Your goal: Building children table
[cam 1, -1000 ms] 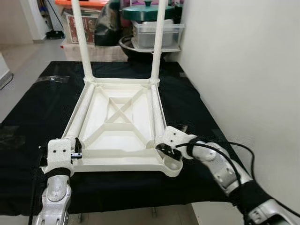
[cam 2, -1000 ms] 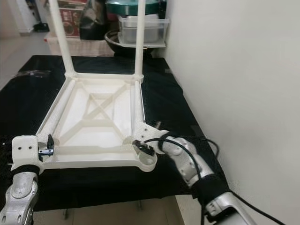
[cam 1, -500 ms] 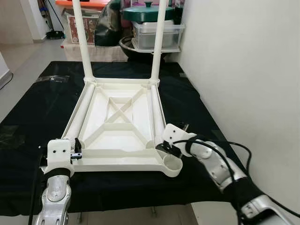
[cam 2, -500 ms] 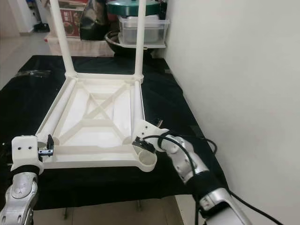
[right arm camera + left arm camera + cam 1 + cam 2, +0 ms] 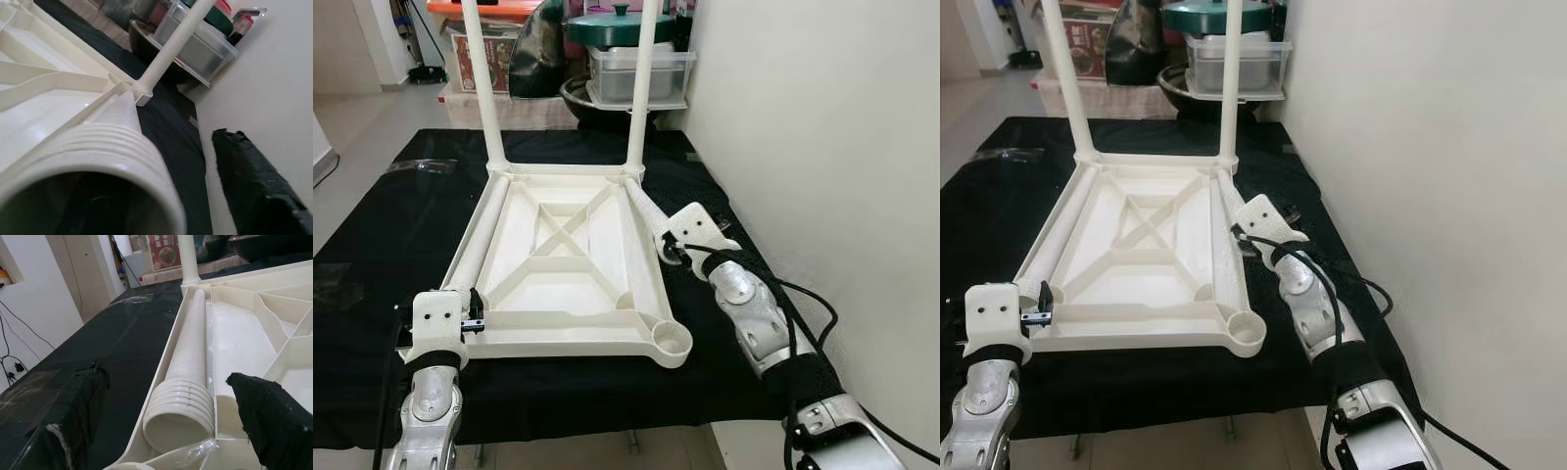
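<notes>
The left gripper (image 5: 166, 426) sits with fingers spread either side of a loose table leg (image 5: 188, 377) lying along the left rim of the upturned white tabletop (image 5: 563, 264) on the black cloth (image 5: 382, 245). The right gripper (image 5: 671, 253) has one finger inside another loose leg's hollow end, which is lifted off the right rim.

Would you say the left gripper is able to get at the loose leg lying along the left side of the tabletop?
Probably yes: the left gripper is open, its fingers either side of the leg's ribbed end, with nothing between.
</notes>
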{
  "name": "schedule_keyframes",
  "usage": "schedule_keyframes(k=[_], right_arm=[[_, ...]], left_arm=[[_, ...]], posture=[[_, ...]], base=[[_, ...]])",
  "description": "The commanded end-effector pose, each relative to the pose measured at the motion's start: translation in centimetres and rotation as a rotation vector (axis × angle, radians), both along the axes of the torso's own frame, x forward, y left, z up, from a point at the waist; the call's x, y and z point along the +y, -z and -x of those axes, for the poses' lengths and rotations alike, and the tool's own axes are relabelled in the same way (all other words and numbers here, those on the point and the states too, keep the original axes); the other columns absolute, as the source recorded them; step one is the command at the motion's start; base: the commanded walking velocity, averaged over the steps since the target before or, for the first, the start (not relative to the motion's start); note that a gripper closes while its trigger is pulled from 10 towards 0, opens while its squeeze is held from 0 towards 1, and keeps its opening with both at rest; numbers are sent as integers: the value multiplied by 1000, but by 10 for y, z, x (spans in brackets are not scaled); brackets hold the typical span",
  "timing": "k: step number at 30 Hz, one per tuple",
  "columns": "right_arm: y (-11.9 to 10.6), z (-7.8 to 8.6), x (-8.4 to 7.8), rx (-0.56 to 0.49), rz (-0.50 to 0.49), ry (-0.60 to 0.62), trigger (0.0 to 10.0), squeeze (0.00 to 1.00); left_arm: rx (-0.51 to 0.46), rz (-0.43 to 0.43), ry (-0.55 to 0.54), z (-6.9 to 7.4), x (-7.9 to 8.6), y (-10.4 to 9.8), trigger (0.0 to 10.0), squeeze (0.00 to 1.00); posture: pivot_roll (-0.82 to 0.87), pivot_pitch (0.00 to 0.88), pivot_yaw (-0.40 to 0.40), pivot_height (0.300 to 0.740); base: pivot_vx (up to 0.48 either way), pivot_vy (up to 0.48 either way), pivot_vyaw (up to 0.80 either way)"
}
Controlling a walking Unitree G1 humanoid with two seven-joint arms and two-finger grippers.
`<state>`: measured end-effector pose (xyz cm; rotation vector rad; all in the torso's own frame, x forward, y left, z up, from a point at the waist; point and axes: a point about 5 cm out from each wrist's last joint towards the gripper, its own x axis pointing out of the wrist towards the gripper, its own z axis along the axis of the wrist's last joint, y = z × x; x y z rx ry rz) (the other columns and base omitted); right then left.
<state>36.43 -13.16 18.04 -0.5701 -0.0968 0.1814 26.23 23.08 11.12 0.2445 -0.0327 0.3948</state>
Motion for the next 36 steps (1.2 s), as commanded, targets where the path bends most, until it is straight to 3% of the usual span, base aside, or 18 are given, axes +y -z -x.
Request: schedule_keyframes(k=[1,6,12,14,15,16,19,21,23,26,28,30,31,33,35,36], right_arm=[[15,7,6,58,-63,-47,0,0],[31,19,14,103,-84,-92,0,0],[31,23,14,90,-141,-111,0,0],[25,24,16,94,-276,-144,0,0],[25,24,16,94,-276,-144,0,0],[18,25,20,99,-391,-176,0,0],[-4,32,30,57,-592,-289,0,0],[-9,33,32,46,-633,-311,0,0],[-25,34,32,3,-774,-354,0,0],[-31,35,32,-15,-822,-373,0,0],[-42,41,37,-28,-923,-473,0,0],[-41,53,49,14,-936,-623,0,0],[-39,58,53,35,-931,-673,0,0],[-39,58,53,35,-931,-673,0,0],[-28,70,64,139,-916,-817,0,0],[-23,75,67,181,-914,-859,0,0]], left_arm=[[29,-11,2,0,0,4,10000,0],[35,-19,3,-1,1,5,10000,0],[39,-17,13,-3,0,5,10000,0],[41,0,14,-3,0,6,10000,0],[41,0,14,-3,0,6,10000,0],[42,7,13,-3,0,6,10000,0],[41,16,18,-4,1,6,10000,0],[39,17,22,-4,0,6,10000,0],[27,37,32,-5,0,4,10000,0],[22,50,35,-5,1,4,10000,0],[-18,212,59,-7,-2,1,10000,0],[-111,511,192,-9,-15,-10,10000,0],[-146,612,265,-9,-22,-16,10000,0],[-146,612,265,-9,-22,-16,10000,0],[-196,870,535,1,-50,-29,10000,0],[-212,937,617,6,-58,-34,10000,0]], posture=[[52,0,-97,740],[50,0,-88,740],[47,0,-82,740],[44,0,-79,740],[44,0,-79,740],[42,0,-77,740],[44,0,-76,740],[44,0,-76,740],[47,0,-74,740],[47,0,-74,740],[45,0,-73,740],[55,0,-80,740],[58,0,-83,740],[58,0,-83,740],[62,0,-87,740],[62,0,-87,740]], base=[[0,0,0],[0,0,0],[0,0,0],[0,0,0],[0,0,0],[0,0,0],[0,0,0],[0,0,0],[0,0,0],[0,0,0],[0,0,0],[0,0,0],[0,0,0],[0,0,0],[0,0,0],[0,0,0]])
